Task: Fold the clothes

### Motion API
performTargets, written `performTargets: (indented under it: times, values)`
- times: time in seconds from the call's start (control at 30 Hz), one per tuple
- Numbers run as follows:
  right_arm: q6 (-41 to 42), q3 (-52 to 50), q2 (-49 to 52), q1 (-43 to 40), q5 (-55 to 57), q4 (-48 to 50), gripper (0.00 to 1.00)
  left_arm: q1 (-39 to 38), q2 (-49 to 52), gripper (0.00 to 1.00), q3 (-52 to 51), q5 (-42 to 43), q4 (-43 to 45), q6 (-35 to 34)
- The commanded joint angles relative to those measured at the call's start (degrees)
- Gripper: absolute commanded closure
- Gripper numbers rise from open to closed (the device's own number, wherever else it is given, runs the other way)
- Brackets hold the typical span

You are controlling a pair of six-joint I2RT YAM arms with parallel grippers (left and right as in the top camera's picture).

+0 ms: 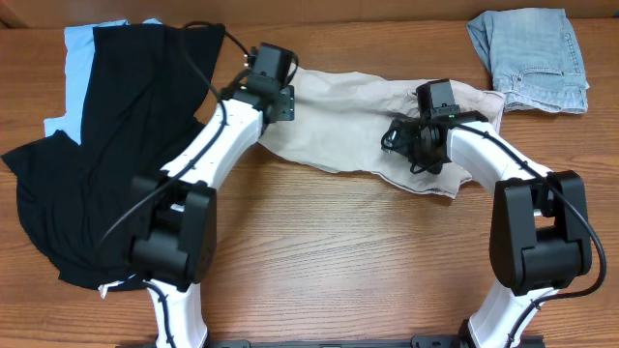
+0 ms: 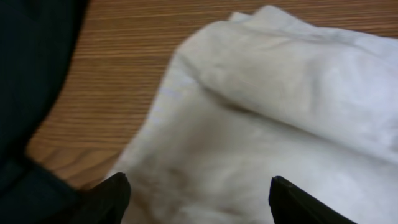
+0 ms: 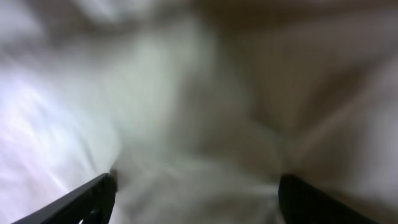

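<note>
The beige shorts (image 1: 334,121) lie crumpled across the middle back of the table. My left gripper (image 1: 274,89) is over their left end; in the left wrist view its fingers (image 2: 199,196) are open, with the pale cloth (image 2: 267,106) between and below them. My right gripper (image 1: 418,145) is over the shorts' right part; its fingers (image 3: 196,196) are open, very close to the blurred cloth (image 3: 205,106). A black garment (image 1: 97,145) lies at the left over a light blue one (image 1: 77,53). Folded faded denim (image 1: 532,58) sits at the back right.
The black garment's edge (image 2: 31,93) shows at the left of the left wrist view, beside bare wood (image 2: 124,68). Both arm bases stand at the table's front edge (image 1: 338,340).
</note>
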Motion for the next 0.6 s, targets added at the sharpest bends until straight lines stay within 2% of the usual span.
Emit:
performTargets:
  times: [0.0, 0.13, 0.27, 0.43, 0.57]
  values:
    - [1.49, -3.15, 3.02, 0.17, -1.68, -9.11, 0.12, 1.29, -5.31, 0.2, 1.66, 0.17, -0.92, -0.04]
    - [-1.73, -3.26, 3.02, 0.39, -1.68, -17.81, 0.12, 1.6, -6.51, 0.14, 1.66, 0.15, -3.15, 2.95]
    - [-3.52, -4.11, 2.99, 0.68, -3.67, -22.21, 0.12, 1.57, -6.56, 0.08, 1.64, 0.39, -6.38, 5.77]
    - [-6.21, -5.16, 2.51, 3.45, -7.63, -24.41, 0.2, 1.6, -6.4, 0.08, 1.62, 4.83, -10.01, 8.59]
    - [-5.86, -5.05, -0.63, 5.2, -7.48, -21.64, 0.19, 1.57, -5.51, 0.11, 1.22, 11.34, -10.16, 11.41]
